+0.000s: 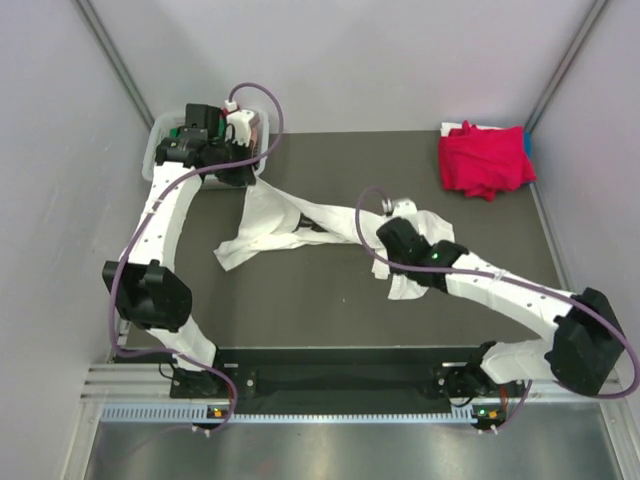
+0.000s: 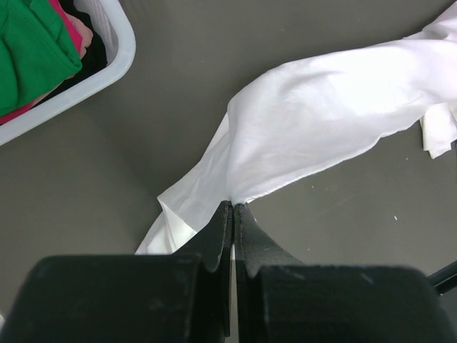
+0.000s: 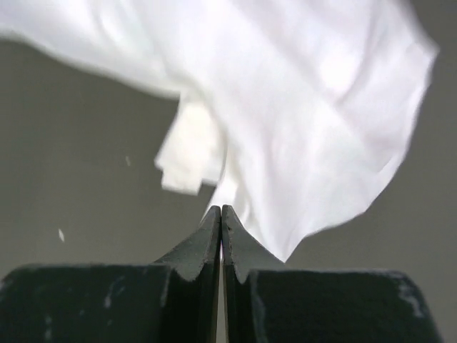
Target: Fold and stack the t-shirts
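A white t-shirt [image 1: 300, 228] lies stretched and crumpled across the middle of the dark table. My left gripper [image 1: 243, 172] is beside the basket, shut on that shirt's far left edge; in the left wrist view the cloth [image 2: 314, 121] fans out from the closed fingertips [image 2: 233, 205]. My right gripper [image 1: 388, 232] is shut on the shirt's right end, and in the right wrist view the white cloth [image 3: 314, 107] hangs from its pinched tips [image 3: 221, 209], slightly blurred. A pile of red t-shirts [image 1: 485, 160] sits at the back right. A green t-shirt [image 2: 32, 50] and a pink one [image 2: 71, 25] lie in the basket.
The white slatted basket [image 2: 118, 61] stands at the back left corner [image 1: 158, 142], right next to my left wrist. Grey walls enclose the table on three sides. A purple cable loops over each arm.
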### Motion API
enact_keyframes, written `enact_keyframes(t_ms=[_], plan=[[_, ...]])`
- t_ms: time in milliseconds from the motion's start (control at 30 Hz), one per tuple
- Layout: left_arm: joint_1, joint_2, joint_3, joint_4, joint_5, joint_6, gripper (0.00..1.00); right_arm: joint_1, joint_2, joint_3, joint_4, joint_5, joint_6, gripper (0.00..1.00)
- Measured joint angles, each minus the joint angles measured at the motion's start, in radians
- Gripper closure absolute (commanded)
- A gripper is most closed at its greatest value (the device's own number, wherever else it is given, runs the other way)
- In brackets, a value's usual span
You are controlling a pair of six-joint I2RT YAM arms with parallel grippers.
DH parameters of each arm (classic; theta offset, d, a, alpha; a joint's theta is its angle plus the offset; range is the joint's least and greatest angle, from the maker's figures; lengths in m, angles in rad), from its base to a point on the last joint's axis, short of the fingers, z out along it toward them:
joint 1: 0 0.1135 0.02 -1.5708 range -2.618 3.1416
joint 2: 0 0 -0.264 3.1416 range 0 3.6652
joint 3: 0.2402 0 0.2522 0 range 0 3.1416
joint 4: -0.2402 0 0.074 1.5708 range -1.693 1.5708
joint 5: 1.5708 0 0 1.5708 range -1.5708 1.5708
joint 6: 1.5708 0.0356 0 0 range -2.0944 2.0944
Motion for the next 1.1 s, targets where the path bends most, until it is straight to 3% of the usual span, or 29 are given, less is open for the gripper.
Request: enact_keyframes(t_ms=[267,333,367,433,467,500,667,867,933,967,1033,1100], plan=[[0.062,-0.007,0.002,-0.002,0.031,-0.011,1.00,0.000,-0.092,0.304,0.033,0.240,-0.175,1.00],[0.088,-0.013,0.005,-0.002,0.043,-0.014,1.00,-0.001,-0.121,0.310,0.037,0.247,-0.185,0.92],[0.099,-0.018,0.005,-0.002,0.047,-0.016,1.00,-0.001,-0.124,0.310,0.030,0.241,-0.184,0.66],[0.113,-0.025,0.005,-0.003,0.050,-0.019,1.00,-0.001,-0.107,0.292,0.018,0.197,-0.155,0.39],[0.115,-0.029,0.005,-0.002,0.053,-0.020,1.00,0.004,-0.094,0.269,0.013,0.168,-0.136,0.03],[0.115,-0.033,0.005,-0.002,0.055,-0.020,1.00,0.014,-0.072,0.233,0.014,0.140,-0.113,0.00],[0.109,-0.044,0.005,-0.002,0.068,-0.020,1.00,0.099,0.011,0.030,-0.037,0.006,-0.014,0.00],[0.109,-0.045,-0.002,-0.001,0.071,-0.020,1.00,0.116,0.014,-0.047,-0.043,-0.072,0.055,0.00],[0.109,-0.046,-0.008,-0.001,0.071,-0.020,1.00,0.117,0.014,-0.050,-0.030,-0.088,0.061,0.05],[0.109,-0.046,-0.011,-0.001,0.071,-0.019,1.00,0.117,0.014,-0.052,-0.021,-0.097,0.065,0.18],[0.109,-0.046,-0.014,-0.002,0.071,-0.019,1.00,0.117,0.014,-0.069,0.007,-0.118,0.073,0.31],[0.109,-0.046,-0.014,-0.001,0.071,-0.019,1.00,0.118,0.020,-0.085,0.020,-0.132,0.083,0.29]])
